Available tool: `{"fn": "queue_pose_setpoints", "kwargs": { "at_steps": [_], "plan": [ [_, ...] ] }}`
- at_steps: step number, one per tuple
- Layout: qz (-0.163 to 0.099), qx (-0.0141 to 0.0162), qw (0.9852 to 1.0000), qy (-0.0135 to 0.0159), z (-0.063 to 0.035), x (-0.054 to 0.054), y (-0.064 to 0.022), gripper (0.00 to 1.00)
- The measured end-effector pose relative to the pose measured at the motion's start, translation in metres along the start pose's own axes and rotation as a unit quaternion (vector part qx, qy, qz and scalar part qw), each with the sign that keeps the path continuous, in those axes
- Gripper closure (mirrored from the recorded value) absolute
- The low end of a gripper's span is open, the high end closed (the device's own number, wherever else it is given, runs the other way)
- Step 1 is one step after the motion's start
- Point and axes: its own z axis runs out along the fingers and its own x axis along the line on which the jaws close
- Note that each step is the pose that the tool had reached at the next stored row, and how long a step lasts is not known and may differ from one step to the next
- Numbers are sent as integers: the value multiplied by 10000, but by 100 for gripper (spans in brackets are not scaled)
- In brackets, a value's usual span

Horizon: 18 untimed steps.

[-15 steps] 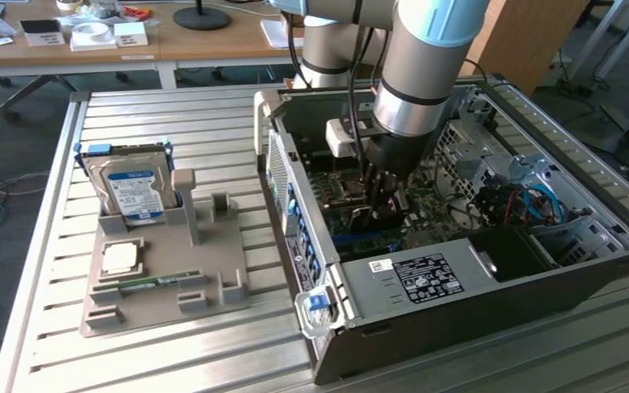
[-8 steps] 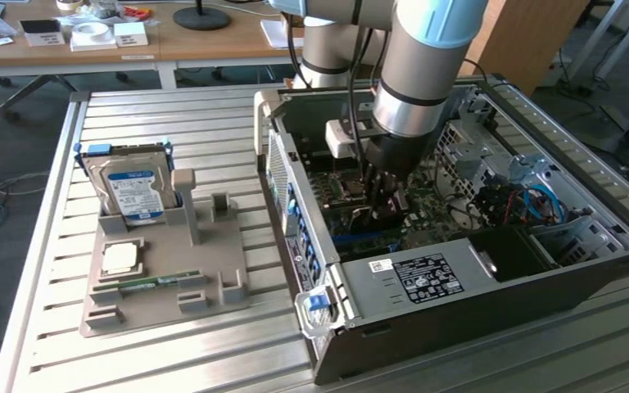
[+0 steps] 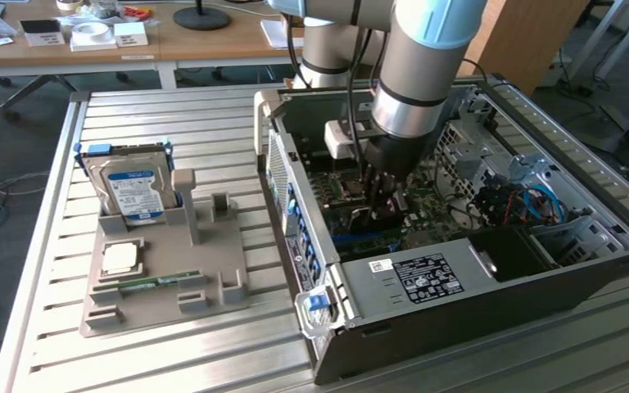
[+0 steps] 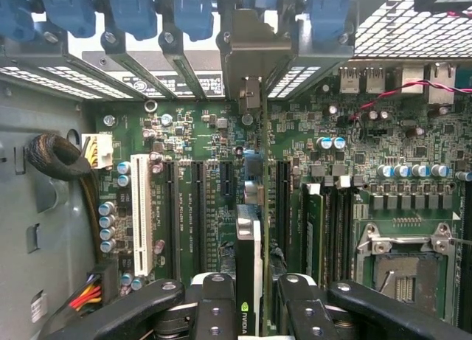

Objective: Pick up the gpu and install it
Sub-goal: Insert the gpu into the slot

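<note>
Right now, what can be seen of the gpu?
The gpu is seen edge-on: a thin green board with a dark face and a small logo near the claw, whose black fingers clamp it on both sides. It stands upright inside the open computer case, just above the motherboard, its silvery end bracket among the rear slot covers.

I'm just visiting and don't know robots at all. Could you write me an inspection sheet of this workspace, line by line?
Surface: ribbed metal table carrying an open computer case and a grey parts holder.
Job's things: gpu held on edge above the motherboard, its bracket among the rear slot covers.
Clutter: hard drive upright in the holder; a RAM stick and a small square chip lying on it.
Claw: claw clamped on the gpu, inside the case.
Cables: blue and red wires inside the case.
Surroundings: wooden desk with small items behind.
</note>
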Motion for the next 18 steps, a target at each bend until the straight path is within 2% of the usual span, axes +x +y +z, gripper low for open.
{"fn": "queue_pose_setpoints", "kwargs": {
  "at_steps": [9, 18],
  "plan": [
    [1, 0, 10000, 2, 13, 0, 3, 73],
    [1, 13, 10000, -20, 13, 0, 3, 73]
  ]
}}
